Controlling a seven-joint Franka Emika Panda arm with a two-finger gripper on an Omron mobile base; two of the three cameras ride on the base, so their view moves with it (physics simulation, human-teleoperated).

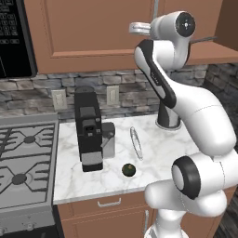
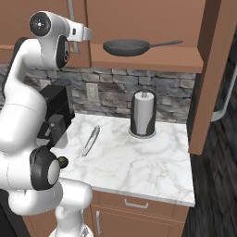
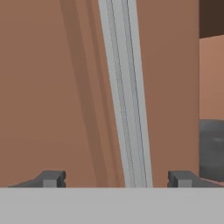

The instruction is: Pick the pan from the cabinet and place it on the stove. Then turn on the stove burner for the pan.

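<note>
The gripper [image 3: 117,178] itself is hard to see from the base cameras: in the left base view the arm's upper joint covers it, and in the right base view just the pale hand body shows against the cabinet door, fingers out of sight. The pan [image 2: 126,46] is partly cut off in the hand view, where a dark grey patch sits at the right edge past the door; in the left base view just the tip of its handle pokes out beside the arm. The arm rises from the base, bends back over the counter [image 2: 139,159] and reaches up so the hand points at the cabinet [image 1: 93,35] door. In the hand view the two fingertips [image 3: 53,178] stand spread wide, one on each side of the slim silver door handle [image 3: 124,96], which runs tilted between them; neither tip touches it, and nothing is held. The pan rests on the open cabinet shelf above the paper towel roll [image 2: 143,114], its handle pointing right. The stove [image 1: 25,158] lies at the counter's left edge, burners bare. A coffee machine [image 1: 90,132] stands near the counter's back left, tongs [image 1: 135,143] lie mid-counter, and a small dark round thing [image 1: 128,170] sits near the front edge.
</note>
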